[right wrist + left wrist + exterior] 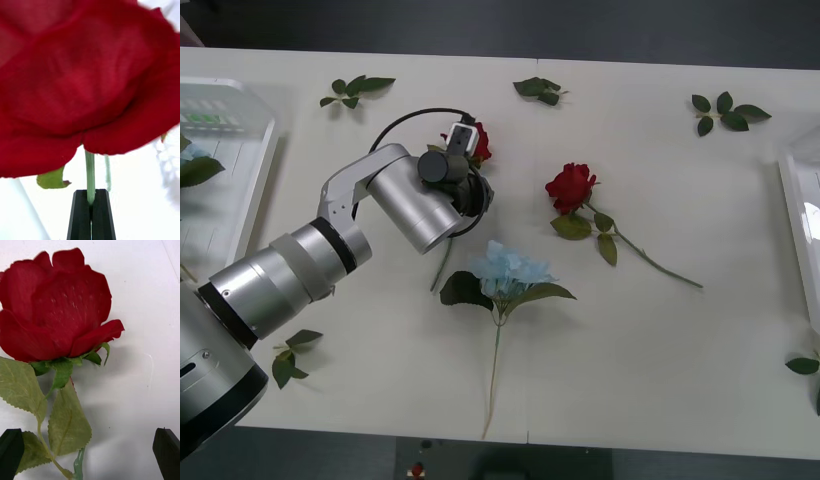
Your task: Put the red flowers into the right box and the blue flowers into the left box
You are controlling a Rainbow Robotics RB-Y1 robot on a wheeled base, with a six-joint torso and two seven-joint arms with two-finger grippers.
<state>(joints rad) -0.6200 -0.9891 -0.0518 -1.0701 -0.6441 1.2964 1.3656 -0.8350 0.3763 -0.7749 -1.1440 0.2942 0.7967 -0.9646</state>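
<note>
left arm (330,255): stretched forward over the table
left gripper (90,450): fingers spread wide
right gripper (91,215): fingers pinched together

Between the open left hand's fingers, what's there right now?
In the left wrist view, the left hand is open around a red rose: its leaves and stem lie between the fingers on the white table.

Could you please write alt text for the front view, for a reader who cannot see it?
The left hand reaches across a white table over a red rose. Beside it lie a second red rose and a pale-blue flower, with leaf sprigs scattered and a white box at the left edge.
</note>
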